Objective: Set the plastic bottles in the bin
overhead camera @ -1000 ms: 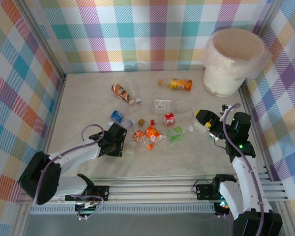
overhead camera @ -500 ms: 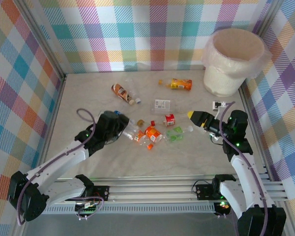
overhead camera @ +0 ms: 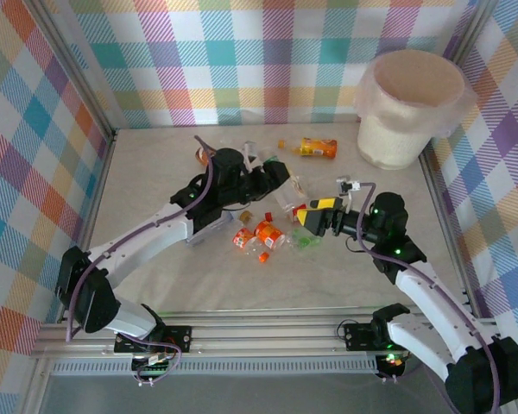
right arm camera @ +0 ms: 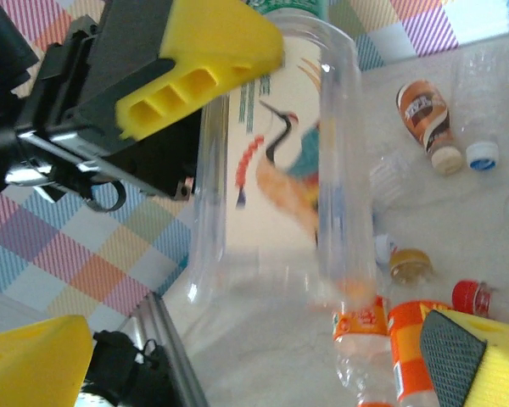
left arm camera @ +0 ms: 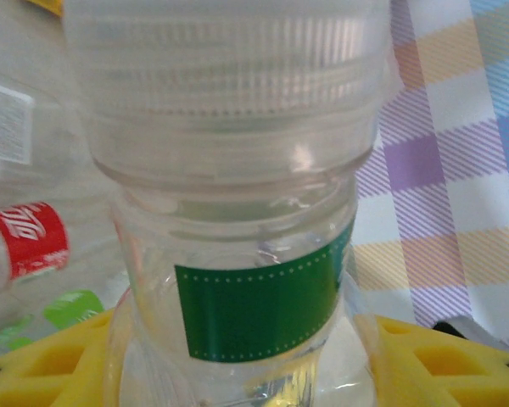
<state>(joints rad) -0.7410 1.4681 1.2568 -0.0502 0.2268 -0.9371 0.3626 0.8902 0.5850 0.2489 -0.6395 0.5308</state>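
While left gripper [overhead camera: 274,175] hangs over mid-table, its yellow fingers [left arm camera: 42,365] pinch clear bottle [left arm camera: 237,212] with green label, one finger each side. Bottle probably lifted off table [overhead camera: 147,164]; top view too cluttered for certainty. Right gripper [overhead camera: 313,214] just right of it, jaws spread wide, nothing between them, facing held bottle. Bin [overhead camera: 388,138] in far right corner, well apart from both grippers. Loose bottles [overhead camera: 268,231] lie mid-table, on near side of grippers. Orange bottle [overhead camera: 315,147] lies far side, left of bin.
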